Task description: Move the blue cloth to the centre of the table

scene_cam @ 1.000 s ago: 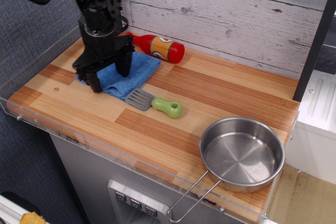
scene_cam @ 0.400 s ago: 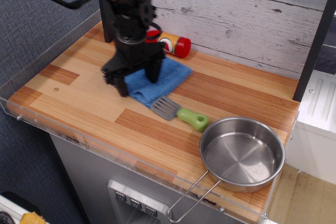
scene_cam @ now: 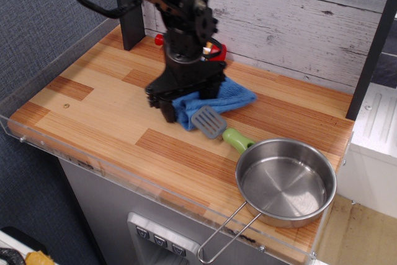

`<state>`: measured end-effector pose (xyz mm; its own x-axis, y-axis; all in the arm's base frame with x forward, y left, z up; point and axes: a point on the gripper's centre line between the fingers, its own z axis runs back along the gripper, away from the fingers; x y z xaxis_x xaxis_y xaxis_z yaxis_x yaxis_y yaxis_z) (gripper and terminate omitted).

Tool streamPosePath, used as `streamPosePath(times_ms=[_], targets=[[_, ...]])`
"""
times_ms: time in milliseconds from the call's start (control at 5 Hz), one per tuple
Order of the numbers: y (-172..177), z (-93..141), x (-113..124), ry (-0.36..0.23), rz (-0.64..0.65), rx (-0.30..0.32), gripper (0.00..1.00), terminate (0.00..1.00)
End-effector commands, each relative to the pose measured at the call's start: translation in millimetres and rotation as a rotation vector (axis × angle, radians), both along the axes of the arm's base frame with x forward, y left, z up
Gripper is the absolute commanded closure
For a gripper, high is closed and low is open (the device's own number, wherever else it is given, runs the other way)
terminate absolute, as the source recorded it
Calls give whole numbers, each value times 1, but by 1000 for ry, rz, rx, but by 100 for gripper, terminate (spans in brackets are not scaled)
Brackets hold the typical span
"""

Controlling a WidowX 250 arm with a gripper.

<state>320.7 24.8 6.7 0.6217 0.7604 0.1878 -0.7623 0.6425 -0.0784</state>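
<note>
Blue cloth (scene_cam: 217,102), bunched and rumpled, now near the middle of the table (scene_cam: 93,113), dragged right and slightly forward from the back-left area occupied a second ago. Pinned under the black gripper (scene_cam: 187,99), front finger planted at the cloth's left edge, rear finger pressed into the fabric; fingers wide open, pressing on the cloth rather than clamping it. Long axis running left-front to right-rear, the free corner pointing right toward the back wall.

Carried along with the cloth: the spatula (scene_cam: 219,128), grey blade touching the cloth's front edge, green handle angled toward the steel pan (scene_cam: 286,182) and now just beside its rim. Pan itself unmoved at the front-right. Red ketchup bottle (scene_cam: 215,49) at the back wall, largely hidden behind the arm, apparently nudged slightly right and back toward the wall.

Judged from the present layout, most of the travel done: cloth close to centre, with little more than a short further slide and a lift of the gripper remaining. Worth watching: the spatula handle being pushed against the pan on any further rightward drag.
</note>
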Motion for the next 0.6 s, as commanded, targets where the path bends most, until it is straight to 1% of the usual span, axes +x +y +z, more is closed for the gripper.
streamPosePath(times_ms=[0,400], targets=[[-28,3,-7,-15,-105,7,0,0],[-10,14,-4,-38,-58,37,0,0]])
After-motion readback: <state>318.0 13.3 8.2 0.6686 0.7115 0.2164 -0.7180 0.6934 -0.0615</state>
